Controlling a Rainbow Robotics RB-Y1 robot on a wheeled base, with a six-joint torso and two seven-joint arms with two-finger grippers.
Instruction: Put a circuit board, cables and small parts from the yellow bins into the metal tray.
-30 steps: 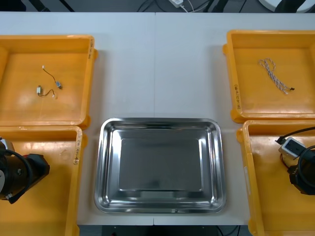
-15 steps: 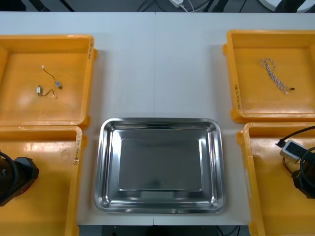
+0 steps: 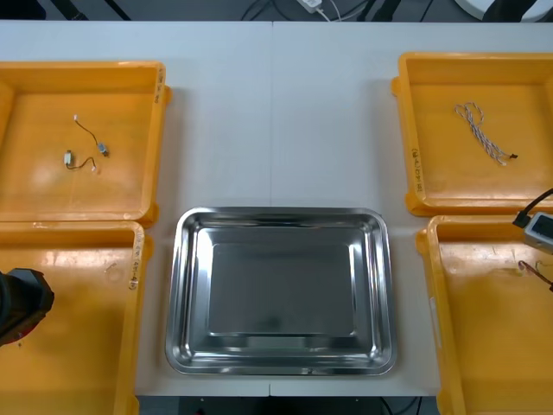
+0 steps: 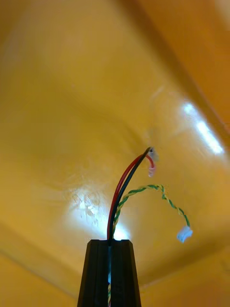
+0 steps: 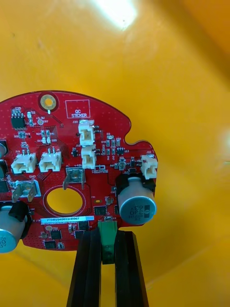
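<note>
In the left wrist view my left gripper (image 5: 108,236) is shut on the lower edge of a round red circuit board (image 5: 72,168), over the orange floor of a bin. From the front, the left arm (image 3: 17,307) sits at the view's left edge over the near left yellow bin (image 3: 86,346). My right gripper (image 4: 110,243) is shut on a bundle of thin cables (image 4: 125,192), red, black and a green-yellow twist with a white plug, over a bin floor. The metal tray (image 3: 281,214) lies bare and shiny between the bins.
The far left bin (image 3: 130,199) holds small metal parts on thin wires (image 3: 86,149). A twisted blue and white cable (image 3: 482,131) lies in the far right bin (image 3: 415,173). A grey block of the right arm (image 3: 541,227) shows over the near right bin (image 3: 475,328).
Both arms have drawn outward toward the sides of the front view: the left arm leftward, the right arm rightward and toward the far side.
</note>
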